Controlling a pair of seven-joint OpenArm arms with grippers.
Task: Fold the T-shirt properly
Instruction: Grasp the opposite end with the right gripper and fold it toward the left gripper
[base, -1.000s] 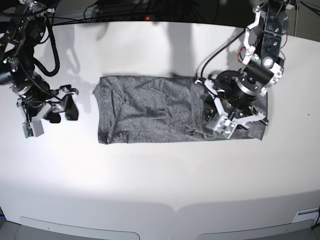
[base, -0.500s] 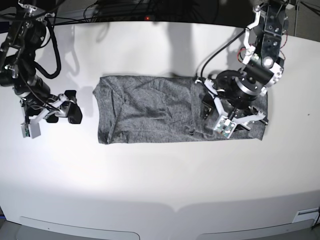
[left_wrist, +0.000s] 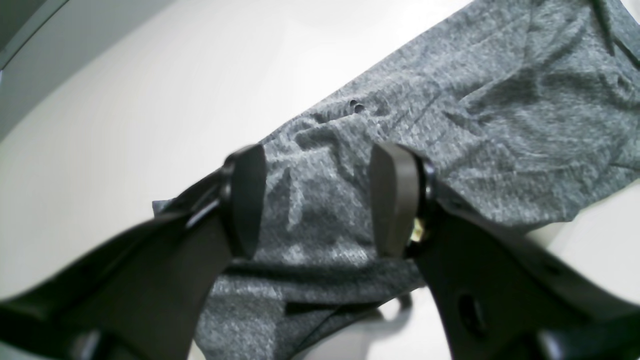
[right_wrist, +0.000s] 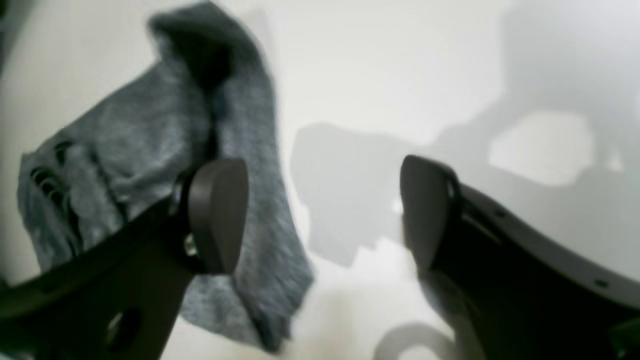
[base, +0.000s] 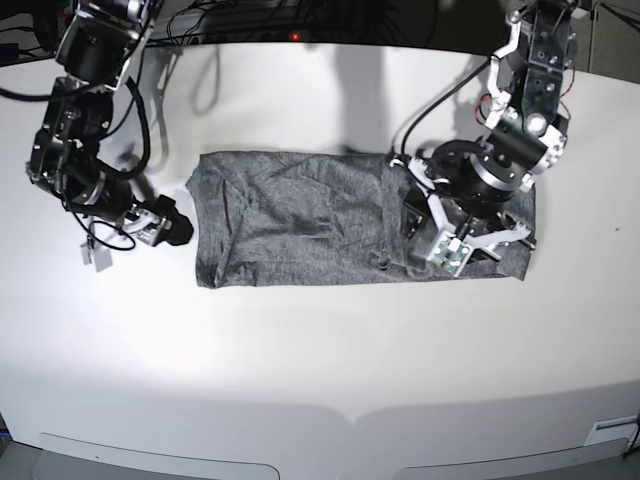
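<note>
The grey T-shirt lies flat as a long, wrinkled rectangle across the middle of the white table. My left gripper hovers over its right end. In the left wrist view the gripper is open, with the shirt under and between its fingers; nothing is pinched. My right gripper is just off the shirt's left edge, low over the table. In the blurred right wrist view the gripper is open and empty. There the shirt shows behind one finger, and bare table lies between the fingers.
The white table runs wide in front of the shirt to a curved front edge. Dark cables lie along the back edge. The left arm's body stands over the shirt's right end.
My right arm has come down and turned, bringing its open gripper low over the table just off the shirt's left edge. The left arm and the shirt have not moved.
</note>
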